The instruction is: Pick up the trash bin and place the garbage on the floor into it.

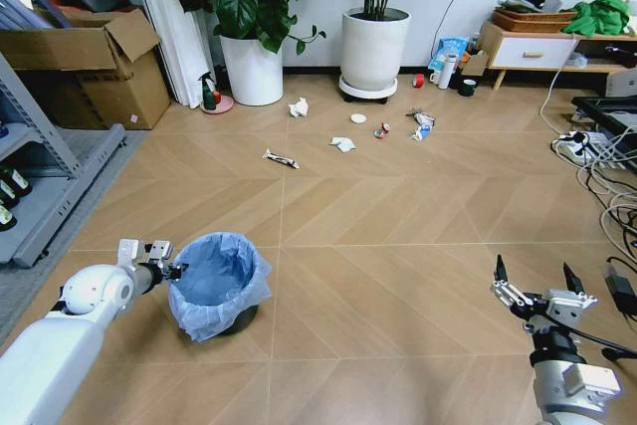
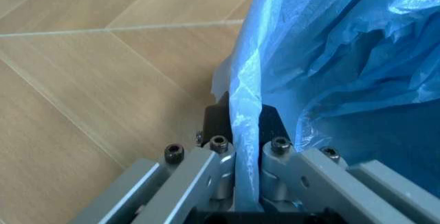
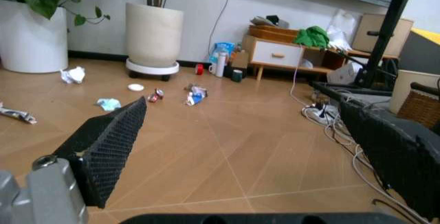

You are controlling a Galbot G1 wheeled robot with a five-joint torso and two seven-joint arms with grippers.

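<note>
Left gripper [image 1: 175, 270] clamped on trash bin [image 1: 219, 284] rim at nine o'clock; right gripper [image 1: 533, 279] spread open, idle; garbage [image 1: 343, 144] strewn at twelve o'clock.

Left gripper [image 1: 171, 271] clamped, right gripper [image 1: 534, 278] spread
</note>
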